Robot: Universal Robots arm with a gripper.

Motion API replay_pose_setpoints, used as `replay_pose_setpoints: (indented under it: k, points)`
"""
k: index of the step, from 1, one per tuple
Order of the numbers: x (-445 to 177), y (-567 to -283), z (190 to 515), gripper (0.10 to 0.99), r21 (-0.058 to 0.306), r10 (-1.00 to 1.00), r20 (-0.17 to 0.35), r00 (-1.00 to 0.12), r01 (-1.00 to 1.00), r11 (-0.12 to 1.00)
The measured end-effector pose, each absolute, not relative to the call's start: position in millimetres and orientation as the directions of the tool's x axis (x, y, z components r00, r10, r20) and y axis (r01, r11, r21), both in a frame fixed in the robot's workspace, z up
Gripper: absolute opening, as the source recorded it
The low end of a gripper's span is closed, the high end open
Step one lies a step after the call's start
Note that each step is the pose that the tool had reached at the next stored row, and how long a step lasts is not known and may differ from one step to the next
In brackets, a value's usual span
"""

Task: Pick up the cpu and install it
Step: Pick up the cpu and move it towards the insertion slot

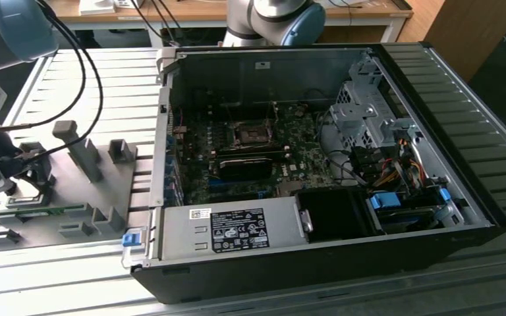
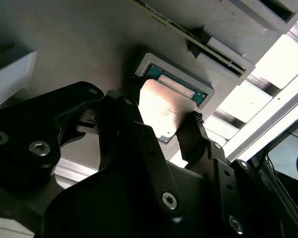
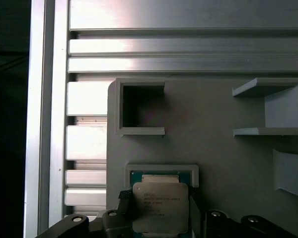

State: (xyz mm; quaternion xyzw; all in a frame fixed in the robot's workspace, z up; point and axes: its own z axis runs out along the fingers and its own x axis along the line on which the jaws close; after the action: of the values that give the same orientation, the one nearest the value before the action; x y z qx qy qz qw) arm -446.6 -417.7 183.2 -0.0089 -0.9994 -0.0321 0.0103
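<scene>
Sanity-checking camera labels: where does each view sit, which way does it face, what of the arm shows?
Exterior view: off the arm, raised, angled down on the open computer case and grey fixture; arm links show.
Second wrist view: on the wrist, looking low along the gripper at the cpu.
First wrist view: on the wrist, facing the fixture squarely; gripper shows.
Shared: both wrist views show the gripper shut on the cpu at its pocket.

Cpu point(image 3: 160, 207): shiny silver-grey top with dark print, teal-green showing at its edge.
Fixture point(image 3: 213, 139): plain dull grey.
Tabletop point(image 3: 188, 47): bright silver, ribbed in parallel slats.
Fingers point(image 2: 191, 136): matt black.
Computer case point(image 1: 323, 276): black shell, grey interior.
Motherboard point(image 1: 297, 131): dark green.
Arm point(image 1: 275, 16): grey, light-blue joint caps.
</scene>
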Motion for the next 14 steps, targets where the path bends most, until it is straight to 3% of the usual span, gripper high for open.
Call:
replay_pose_setpoints:
  k: [14]
  points:
    - [-447, -418, 200, 0.545, 0.064, 0.017, 0.021, -1.000, 0.018, 0.998]
